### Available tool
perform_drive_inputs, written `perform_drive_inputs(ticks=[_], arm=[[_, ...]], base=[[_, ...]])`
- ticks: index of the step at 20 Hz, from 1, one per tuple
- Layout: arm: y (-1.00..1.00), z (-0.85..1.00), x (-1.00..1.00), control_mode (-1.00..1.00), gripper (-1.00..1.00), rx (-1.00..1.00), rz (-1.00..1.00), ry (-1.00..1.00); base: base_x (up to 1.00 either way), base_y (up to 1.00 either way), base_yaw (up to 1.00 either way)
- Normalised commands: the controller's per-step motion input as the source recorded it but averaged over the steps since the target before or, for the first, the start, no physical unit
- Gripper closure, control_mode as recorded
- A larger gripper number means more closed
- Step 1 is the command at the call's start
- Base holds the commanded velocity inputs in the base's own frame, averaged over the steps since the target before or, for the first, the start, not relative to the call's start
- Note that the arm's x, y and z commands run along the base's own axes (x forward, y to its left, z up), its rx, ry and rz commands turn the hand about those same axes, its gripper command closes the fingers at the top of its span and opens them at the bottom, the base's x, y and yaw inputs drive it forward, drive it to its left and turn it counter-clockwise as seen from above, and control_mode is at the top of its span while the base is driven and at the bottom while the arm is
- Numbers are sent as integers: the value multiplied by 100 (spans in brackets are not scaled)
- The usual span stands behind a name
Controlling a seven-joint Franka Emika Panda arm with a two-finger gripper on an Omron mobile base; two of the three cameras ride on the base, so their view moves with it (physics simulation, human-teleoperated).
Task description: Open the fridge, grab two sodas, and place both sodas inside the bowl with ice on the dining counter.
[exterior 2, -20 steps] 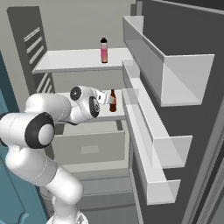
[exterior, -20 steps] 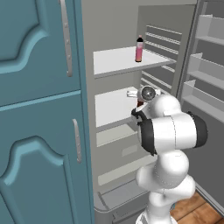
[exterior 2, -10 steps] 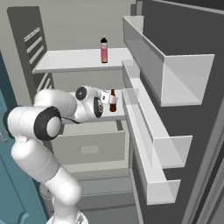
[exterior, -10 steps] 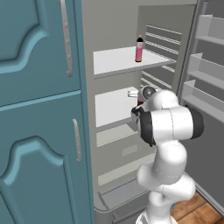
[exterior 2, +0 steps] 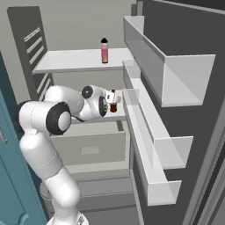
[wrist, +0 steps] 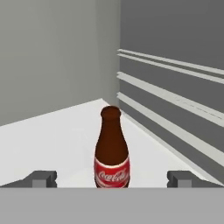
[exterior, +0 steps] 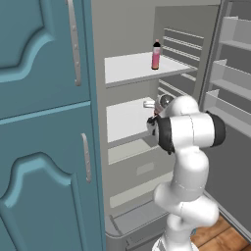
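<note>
The fridge [exterior: 128, 29] stands open, its door [exterior 2: 184, 26] swung to the right. A pink soda [exterior: 156, 55] [exterior 2: 104, 50] stands upright on the top white shelf. One shelf lower stands the dark reddish-brown soda [wrist: 111, 151] [exterior 2: 114, 104], close to the ribbed side wall. My gripper [wrist: 112, 179] [exterior 2: 110, 99] is open at that shelf's level. Its fingertips [wrist: 43, 178] sit wide on either side of the bottle's label and do not touch it. The bowl with ice and the dining counter are out of view.
Teal cabinet doors [exterior: 44, 122] with metal handles stand close on the left of the fridge. Door bins [exterior 2: 149, 132] jut out on the right, near my forearm. A drawer [exterior 2: 90, 147] sits below the shelf. Wood floor [exterior: 223, 238] shows at the lower right.
My elbow has swung and the hand has edged in toward the dark soda on the middle shelf. The jaws have stayed wide open. Neither bottle has moved.
</note>
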Motion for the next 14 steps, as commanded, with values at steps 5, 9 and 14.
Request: perform_drive_inputs(ticks=[5, 9, 14], arm=[[0, -22, 25, -100, -100, 0, 0, 0], [0, -24, 24, -100, -100, 0, 0, 0], [0, -27, 24, -100, -100, 0, 0, 0]], base=[[0, 0, 0], [0, 0, 0], [0, 0, 0]])
